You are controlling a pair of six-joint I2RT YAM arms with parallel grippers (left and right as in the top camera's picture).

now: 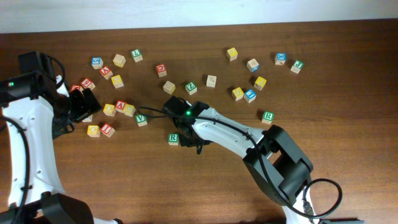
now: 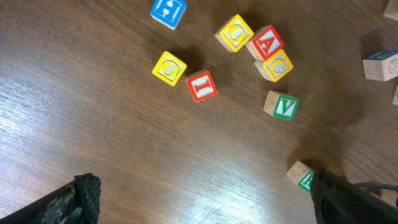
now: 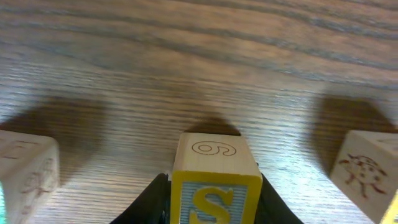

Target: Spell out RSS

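**Close quarters, risky release**

On that crowded table point(image 1: 348, 99), the reach of the right arm point(image 1: 230, 134) looked risky: the right gripper point(image 1: 188, 138), pinching the yellow S cube point(image 3: 214, 186) just beside the green R cube point(image 1: 173, 139), might knock the R askew or twist the S on release. The arm lay stretched low; the left gripper point(image 1: 82, 104) hung aside, jaws spread wide, empty

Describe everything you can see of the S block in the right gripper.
The S block is a small pale wooden cube. The face toward the wrist camera has a yellow border around a yellow S on a grey-blue ground; the upper face is bare wood with an outlined 6 or 9. The right gripper's dark fingers press its two sides. Whether it rests on the table cannot be told.
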